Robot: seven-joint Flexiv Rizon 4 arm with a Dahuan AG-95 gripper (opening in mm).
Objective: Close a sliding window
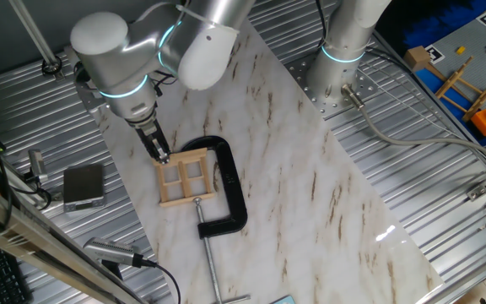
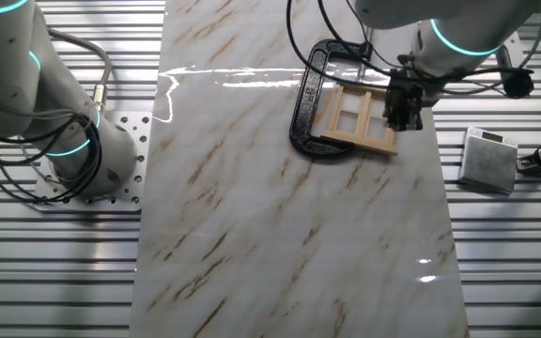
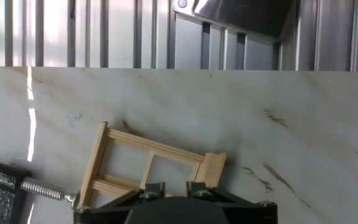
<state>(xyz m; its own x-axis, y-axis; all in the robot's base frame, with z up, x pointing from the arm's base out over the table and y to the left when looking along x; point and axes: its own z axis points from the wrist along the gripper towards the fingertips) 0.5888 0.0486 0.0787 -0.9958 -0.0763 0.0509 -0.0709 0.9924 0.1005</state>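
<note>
The sliding window (image 1: pixel 186 177) is a small light-wood frame with four panes, lying flat on the marble board (image 1: pixel 310 194). A black C-clamp (image 1: pixel 230 181) grips it on the far side. My gripper (image 1: pixel 160 154) stands with its tips at the window's outer corner, fingers close together and holding nothing. In the other fixed view the gripper (image 2: pixel 404 111) is at the right edge of the window (image 2: pixel 360 117), with the clamp (image 2: pixel 306 103) on the left. In the hand view the window (image 3: pixel 148 165) lies just ahead of my fingers (image 3: pixel 153 191).
A silver box (image 1: pixel 83 184) lies on the ribbed metal table beside the board and also shows in the other fixed view (image 2: pixel 489 160). The arm's base (image 1: pixel 344 59) stands at the back. Coloured toys (image 1: pixel 471 84) lie far right. The clamp's screw (image 1: pixel 209 262) points toward the front edge.
</note>
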